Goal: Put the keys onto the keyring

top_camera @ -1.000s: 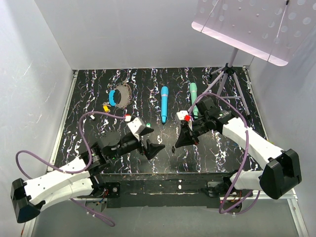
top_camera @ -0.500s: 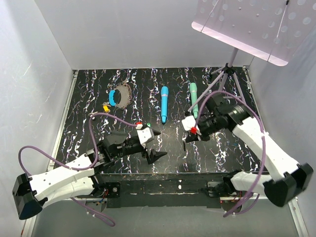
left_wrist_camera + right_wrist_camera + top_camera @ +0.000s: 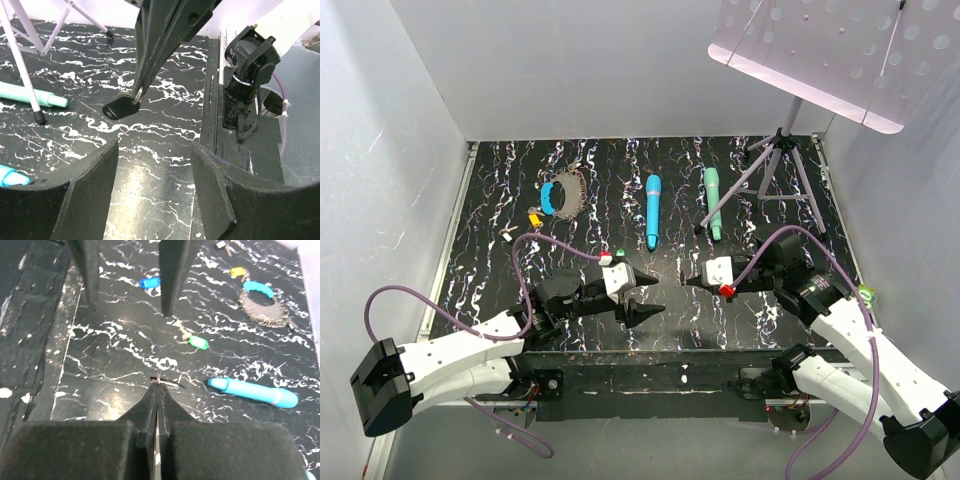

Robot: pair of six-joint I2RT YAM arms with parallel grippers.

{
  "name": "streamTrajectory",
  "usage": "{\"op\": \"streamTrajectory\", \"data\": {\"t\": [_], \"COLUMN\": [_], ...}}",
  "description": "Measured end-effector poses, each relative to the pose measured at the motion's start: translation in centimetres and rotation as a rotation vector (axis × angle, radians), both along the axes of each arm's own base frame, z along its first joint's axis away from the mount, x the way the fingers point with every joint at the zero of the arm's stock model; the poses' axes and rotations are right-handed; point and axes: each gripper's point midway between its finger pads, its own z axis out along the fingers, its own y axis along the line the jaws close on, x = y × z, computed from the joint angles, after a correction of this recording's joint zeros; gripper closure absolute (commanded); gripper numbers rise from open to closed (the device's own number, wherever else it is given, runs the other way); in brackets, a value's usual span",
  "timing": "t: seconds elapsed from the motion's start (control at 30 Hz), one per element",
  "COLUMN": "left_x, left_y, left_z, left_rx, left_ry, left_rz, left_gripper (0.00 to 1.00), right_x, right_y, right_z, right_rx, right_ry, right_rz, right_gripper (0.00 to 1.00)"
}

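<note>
My right gripper (image 3: pixel 158 386) is shut on the thin metal ring of a black-headed key (image 3: pixel 121 107), which hangs well above the table. My left gripper (image 3: pixel 152 170) faces it from the left, open, with only table between its fingers (image 3: pixel 75 200). In the top view the two grippers, left (image 3: pixel 660 296) and right (image 3: pixel 691 282), are a short way apart near the front middle. The keyring (image 3: pixel 563 195), a blue band and beaded chain, lies at the back left. Loose keys lie on the table: blue (image 3: pixel 150 283), green (image 3: pixel 198 342), yellow (image 3: pixel 533 214) and cream (image 3: pixel 508 236).
A blue wand (image 3: pixel 652 210) and a teal wand (image 3: pixel 712 200) lie at the back middle. A tripod stand (image 3: pixel 775 160) stands at the back right beside the teal wand. The table's front edge (image 3: pixel 215 125) and the right arm's base (image 3: pixel 245 75) are close by.
My right arm has drawn back and risen a little, turning its gripper with the black key to point left. The left gripper has swung toward it and its jaws have narrowed.
</note>
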Motion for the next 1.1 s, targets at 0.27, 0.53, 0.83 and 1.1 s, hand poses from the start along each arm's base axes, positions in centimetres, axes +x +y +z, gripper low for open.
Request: {"op": "streamTrajectory", "data": {"t": [0.27,0.53,0.83,1.1], "left_x": [0.3,1.1,1.6,1.2], "left_y": [-0.7,-1.6,-2.0,-2.2], "left_z": [0.5,-1.1,-0.9,0.1], "left_rx": [-0.032,0.003,-0.015,-0.056], "left_ry": [-0.018,-0.016,-0.027,-0.028], "left_rz": [-0.01,0.002,0.012,-0.009], "left_gripper": [0.56,0.64,0.63,0.66], "right_x": [0.8,0.2,-0.9,-1.1], "right_y": [0.8,1.0,1.4,1.8], "right_z": [-0.3,-0.2,-0.2,0.1], "right_rx": [0.069,0.111,0.142,0.168], "right_ry": [0.001,-0.039,-0.059,-0.056], "right_rz": [-0.031,-0.002,0.055,0.069], "right_gripper": [0.99,0.99,0.99,0.99]}}
